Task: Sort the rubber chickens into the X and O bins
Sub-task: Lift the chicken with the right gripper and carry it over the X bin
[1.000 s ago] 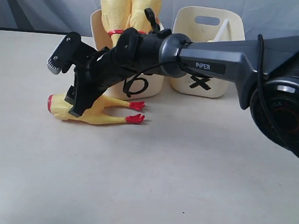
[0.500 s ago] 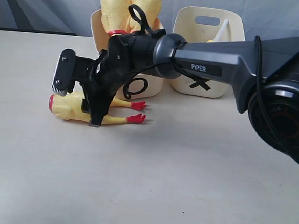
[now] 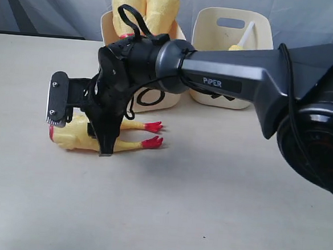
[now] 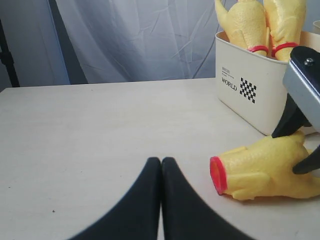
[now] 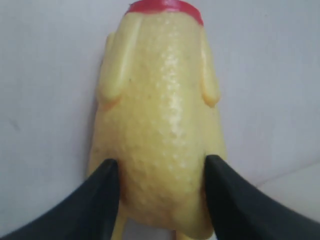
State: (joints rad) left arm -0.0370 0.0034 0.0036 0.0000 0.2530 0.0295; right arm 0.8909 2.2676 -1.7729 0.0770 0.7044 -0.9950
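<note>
A headless rubber chicken (image 3: 68, 136) lies on its side on the table, red neck rim to the left and red feet (image 3: 152, 134) to the right. My right gripper (image 3: 79, 136) reaches across from the right and stands open astride its body, one black finger (image 5: 100, 195) on each flank of the chicken (image 5: 160, 115). Two more chickens (image 3: 145, 8) stand in the O bin (image 3: 163, 99), whose mark the arm partly hides. The X bin (image 3: 233, 26) stands to its right, its mark mostly covered. My left gripper (image 4: 161, 161) is shut and empty, well above the table and away from the chicken.
The right arm (image 3: 244, 73) spans the scene in front of both bins. A white stick with a yellow piece (image 3: 244, 40) leans inside the X bin. A grey curtain (image 4: 130, 40) hangs behind the table. The O bin's side (image 4: 250, 92) carries a checkered label.
My right gripper has swung down and to the left, turning until its fingers straddle the lying chicken. The chicken has shifted slightly. The bins have not moved.
</note>
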